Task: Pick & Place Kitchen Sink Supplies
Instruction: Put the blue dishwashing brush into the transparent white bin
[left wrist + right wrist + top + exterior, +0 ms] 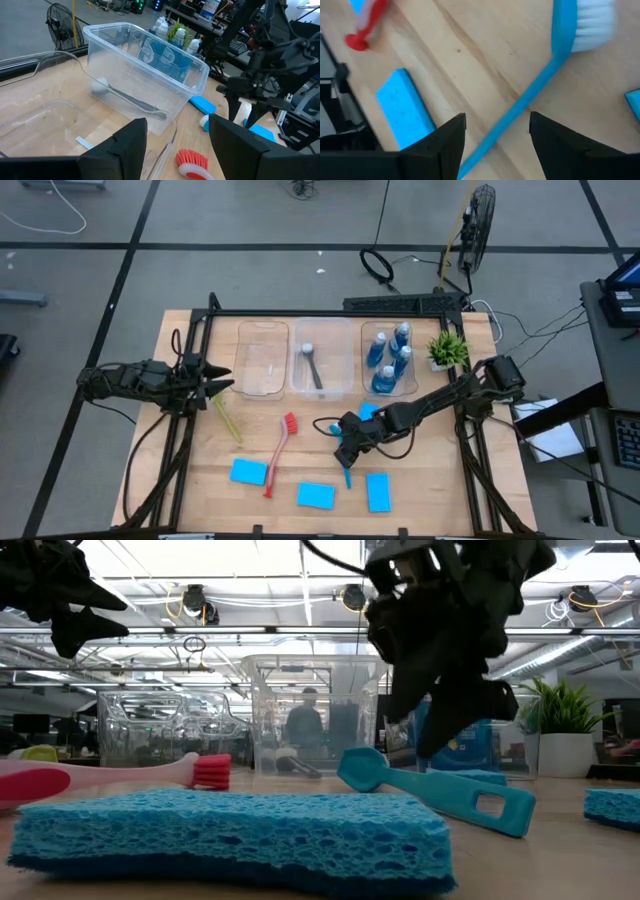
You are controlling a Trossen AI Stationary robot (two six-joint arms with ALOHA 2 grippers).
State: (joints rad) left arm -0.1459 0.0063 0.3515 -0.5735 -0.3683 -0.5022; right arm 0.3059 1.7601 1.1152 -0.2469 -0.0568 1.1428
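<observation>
High view first: at the left edge of the wooden table (420,480) we see the left gripper (222,387), its fingers apart and grasping nothing, just before the empty left bin (262,358). A yellow-green brush (228,418) lies near it, and the wood around is free. Next come the red brush (279,452) and three flat blue sponges (248,471) in a loose row along the front edge, the brush's handle right beside the left sponge. The middle bin (319,358) holds the grey brush (312,364); the right bin (390,358) holds four blue bottles (383,378) with white caps. The right gripper (347,450) hangs low over the blue brush (540,82), its fingers spread on both sides of the slim handle and not clenched on it. This brush has white bristles. A fourth sponge (369,411) lies behind this arm.
</observation>
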